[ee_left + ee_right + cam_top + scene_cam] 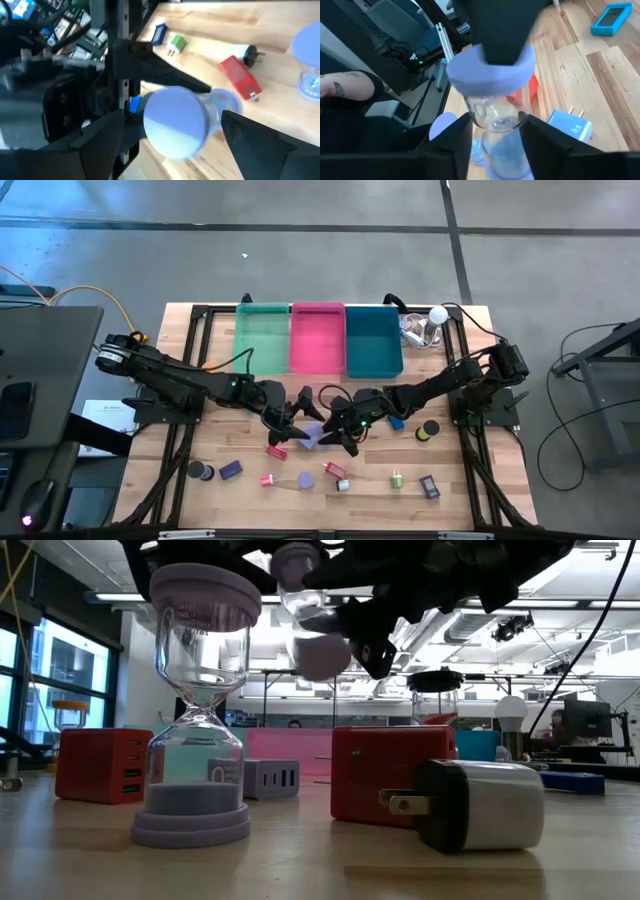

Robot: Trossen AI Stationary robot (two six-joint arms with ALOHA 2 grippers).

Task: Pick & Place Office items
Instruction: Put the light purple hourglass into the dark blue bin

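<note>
Right now both arms meet over the middle of the counter (480,480), just out from the front of the pink bin (317,340). The right end effector (338,428) has the lavender hourglass (313,436) clamped. In the right wrist view I see its two fingers pressed on either side of the glass body, partly closed to that width. The low view shows the hourglass lifted clear of the wood and tilted, well above the items on the counter.

The left end effector (296,423) comes in from the other side, also just in front of the pink bin. Its fingers are spread wide and straddle one lavender end cap. One dark finger lies across that cap in the right wrist view. From the left wrist view I cannot tell whether both fingers actually press on it, and I see space beside one of them.

A second hourglass (305,479) stands upright, farther from the pink bin, toward the counter's near edge. The red block (276,451) lies between it and the left end effector. A red and white plug (335,471) and a green plug (396,478) also lie in that far row, out from the pink bin. The blue block (396,422) and a dark roll (428,429) sit nearer the bin, off toward the right arm's side. A person's forearm (345,85) shows beyond the counter in the right wrist view.
</note>
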